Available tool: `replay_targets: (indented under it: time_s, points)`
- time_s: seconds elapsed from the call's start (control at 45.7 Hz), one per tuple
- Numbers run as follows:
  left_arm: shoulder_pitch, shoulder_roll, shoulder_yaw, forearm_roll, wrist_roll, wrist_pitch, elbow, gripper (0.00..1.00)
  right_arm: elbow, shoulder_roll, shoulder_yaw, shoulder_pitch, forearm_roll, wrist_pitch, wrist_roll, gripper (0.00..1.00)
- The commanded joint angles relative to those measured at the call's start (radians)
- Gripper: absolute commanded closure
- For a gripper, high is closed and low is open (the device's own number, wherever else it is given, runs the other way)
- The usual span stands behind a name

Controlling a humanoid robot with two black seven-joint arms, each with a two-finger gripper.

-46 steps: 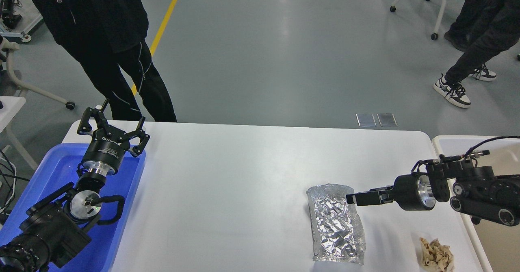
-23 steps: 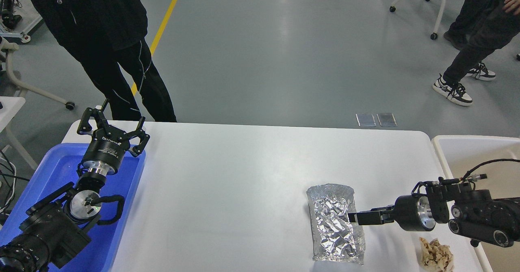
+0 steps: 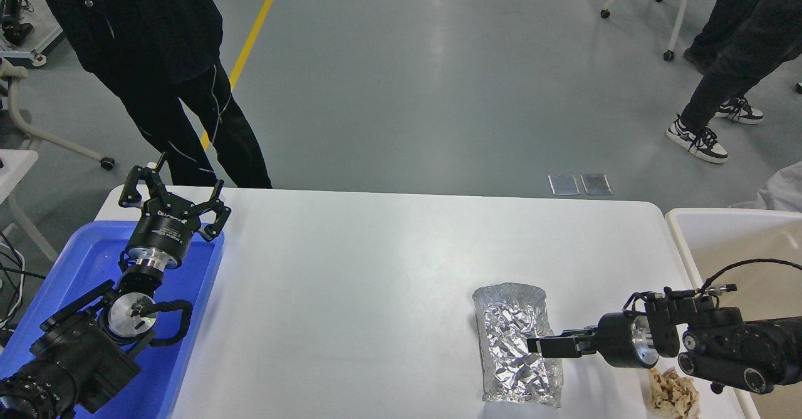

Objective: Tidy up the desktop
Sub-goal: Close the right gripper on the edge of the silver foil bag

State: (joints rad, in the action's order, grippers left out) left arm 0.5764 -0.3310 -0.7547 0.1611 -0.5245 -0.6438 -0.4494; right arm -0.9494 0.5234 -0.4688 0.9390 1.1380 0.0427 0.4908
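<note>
The bench (image 3: 376, 262) fills the middle of the view: a wide, plain matte white top with rounded corners, mostly bare. On its near right part lies a crumpled foil sheet (image 3: 517, 344), silvery and creased, curled up at its far end. Further right, by the near edge, sits a brown wad of paper (image 3: 671, 394). The right pincer (image 3: 544, 346) reaches in from the right, slanting down over the foil's right side; it is seen edge-on, so I cannot tell whether its fingers are apart or together, nor whether it touches the foil. On the left, the left pincer (image 3: 172, 195) points level toward the far side, with fingers spread wide and nothing between them, above a blue tray (image 3: 100, 250) at the bench's left end. A white-rimmed beige bin (image 3: 733, 237) stands off the right end.
</note>
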Motion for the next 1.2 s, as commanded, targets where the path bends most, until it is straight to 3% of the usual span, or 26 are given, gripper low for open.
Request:
replay_targets:
  time_s: [0.0,0.175,0.438,0.723,0.832,0.942,1.182]
  points:
    - [-0.001,0.000,0.000,0.000,0.000,0.000,0.000,0.00,0.034,-0.025,0.004,-0.026,-0.001,0.025,-0.001,0.01]
    - [-0.001,0.001,0.000,0.000,0.000,0.000,0.000,0.00,0.037,-0.026,0.006,-0.039,-0.001,0.034,-0.001,0.03]
    - [-0.001,0.000,0.000,0.000,0.000,0.001,0.000,0.00,0.060,-0.034,-0.008,-0.043,-0.001,0.068,0.000,0.24]
    - [0.000,0.001,0.000,0.000,0.000,0.000,0.000,0.00,0.126,-0.083,-0.010,-0.063,-0.001,0.074,0.005,0.60]
    - [0.000,0.001,0.000,0.000,0.000,0.001,0.000,0.00,0.126,-0.083,-0.010,-0.063,-0.001,0.074,0.005,0.77]
    - [0.000,0.001,0.000,0.000,0.000,0.000,0.000,0.00,0.126,-0.083,-0.010,-0.063,-0.001,0.074,0.005,1.00]
    - [0.000,0.000,0.000,0.000,0.001,0.001,0.000,0.00,0.124,-0.082,-0.008,-0.055,-0.003,0.072,0.005,1.00]
